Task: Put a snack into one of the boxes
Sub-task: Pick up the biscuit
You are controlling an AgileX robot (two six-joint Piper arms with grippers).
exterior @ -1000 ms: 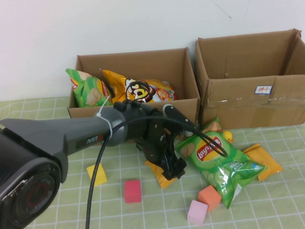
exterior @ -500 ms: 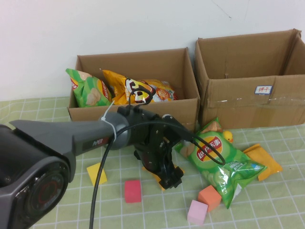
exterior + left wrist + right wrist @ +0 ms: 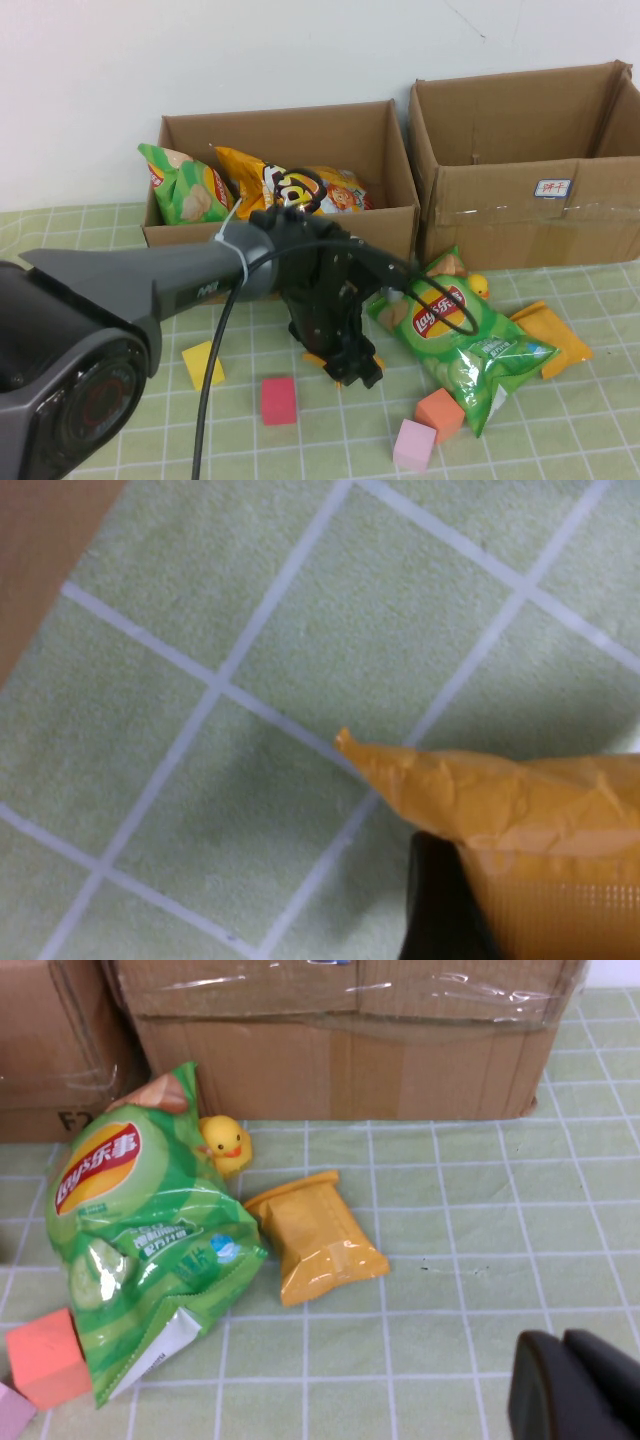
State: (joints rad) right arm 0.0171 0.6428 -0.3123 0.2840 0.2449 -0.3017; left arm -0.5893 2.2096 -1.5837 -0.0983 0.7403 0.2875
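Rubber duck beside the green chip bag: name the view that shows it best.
The right wrist view: the rubber duck shows whole, head and beak, against the green chip bag. The high view shows only a yellow sliver behind the bag. The left wrist view misses it.

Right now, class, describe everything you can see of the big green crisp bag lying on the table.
The green crisp bag is glossy plastic with a red and yellow logo and printed crisp slices. It lies flat and slightly puffed on the checked cloth, diagonal, in front of the gap between the two boxes. A yellow duck touches its upper edge, an orange block its lower end, and an orange packet lies beside it. The left gripper works just beside it; the right gripper is apart.
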